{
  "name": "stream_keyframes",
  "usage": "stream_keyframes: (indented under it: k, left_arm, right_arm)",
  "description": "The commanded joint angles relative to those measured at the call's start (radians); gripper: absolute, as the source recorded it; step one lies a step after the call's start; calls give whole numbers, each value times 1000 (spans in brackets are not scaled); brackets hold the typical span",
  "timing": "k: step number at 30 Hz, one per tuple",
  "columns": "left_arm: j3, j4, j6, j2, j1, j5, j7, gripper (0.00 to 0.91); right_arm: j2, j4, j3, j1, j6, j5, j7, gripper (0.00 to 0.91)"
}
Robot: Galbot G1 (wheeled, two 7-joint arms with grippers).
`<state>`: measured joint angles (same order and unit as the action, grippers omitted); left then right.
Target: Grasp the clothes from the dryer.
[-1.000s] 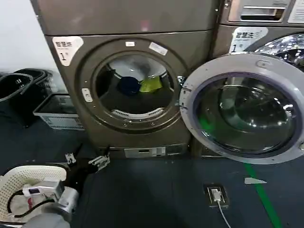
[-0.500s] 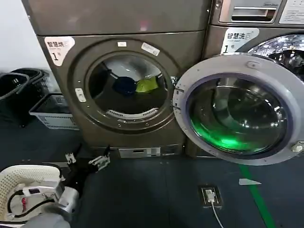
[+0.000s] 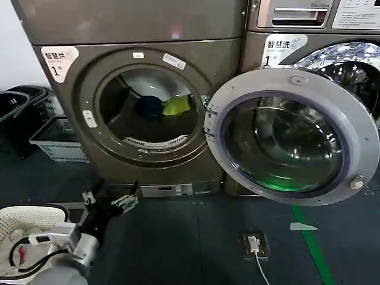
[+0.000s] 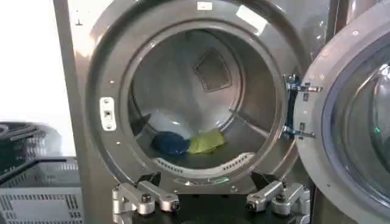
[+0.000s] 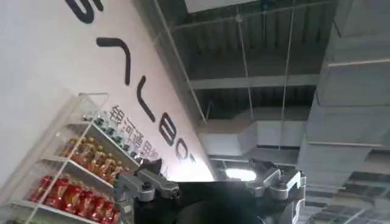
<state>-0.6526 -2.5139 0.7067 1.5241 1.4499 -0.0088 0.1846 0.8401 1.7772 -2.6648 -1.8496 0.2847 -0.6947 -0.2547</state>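
I keep my left gripper (image 3: 110,200) low before the dryer (image 3: 71,127), jaws wide, ready to reach in. The clothes (image 3: 162,106) lie at the drum's back (door swung aside). Right gripper (image 5: 207,185) parked, jaws apart.

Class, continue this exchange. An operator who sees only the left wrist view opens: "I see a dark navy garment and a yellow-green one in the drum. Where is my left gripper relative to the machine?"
Observer: In the head view the left gripper hangs low and open, in front of the bronze-grey front-loading dryer's base panel, below the porthole and short of the dark navy garment and the yellow-green garment.
Operator: Anything beside that arm?
Observer: A white perforated plastic basket sits at the robot's left, by the forearm.
Operator: And my other arm?
Observer: The right gripper is open and empty, aimed up at a ceiling, away from the dryer.
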Motion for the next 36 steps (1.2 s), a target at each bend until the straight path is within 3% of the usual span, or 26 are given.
stream_keyframes:
  k: [1,36]
  left_arm:
    - [5,0,0,-1,0,0,0,907]
    - [12,12,-2,2,-22,-3,3,907]
  right_arm:
    - [-1,1,-3,-3,-3,-29,-3,907]
    - [-3,-30,-45,-25,-14,-56,2,907]
